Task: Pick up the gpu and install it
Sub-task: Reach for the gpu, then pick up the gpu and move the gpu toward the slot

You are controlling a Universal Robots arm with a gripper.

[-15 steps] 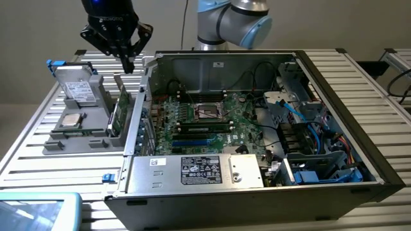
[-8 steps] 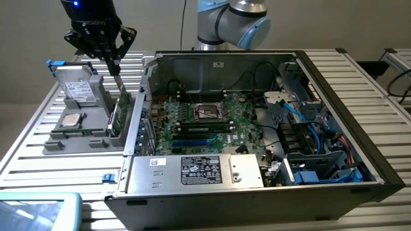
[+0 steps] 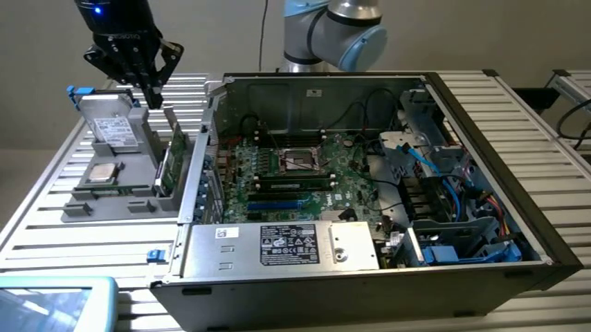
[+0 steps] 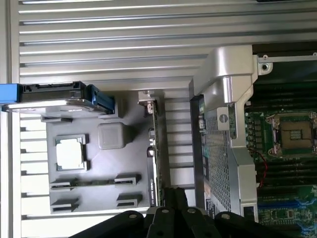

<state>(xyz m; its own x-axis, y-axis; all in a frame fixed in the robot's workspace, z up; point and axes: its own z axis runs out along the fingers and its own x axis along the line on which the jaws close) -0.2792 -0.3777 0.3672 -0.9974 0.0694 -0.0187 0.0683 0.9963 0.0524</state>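
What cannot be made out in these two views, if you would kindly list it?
- Far face of the gpu: turned away in the exterior view, edge-on in the wrist view.
- Whether the gripper touches the gpu: in the wrist view the gripper overlaps the card's end.
- Text on the hard drive label: too small, exterior view.

A: Where was the arm (image 3: 334,36)?
B: Its grey and blue joint sat at the top of the exterior view, and the black wrist (image 3: 115,14) hung toward that view's left.
A: And the gripper (image 3: 154,98)?
B: Pointed straight down, its fingers (image 4: 178,201) pressed together, nothing between them, black linkages splayed out above.
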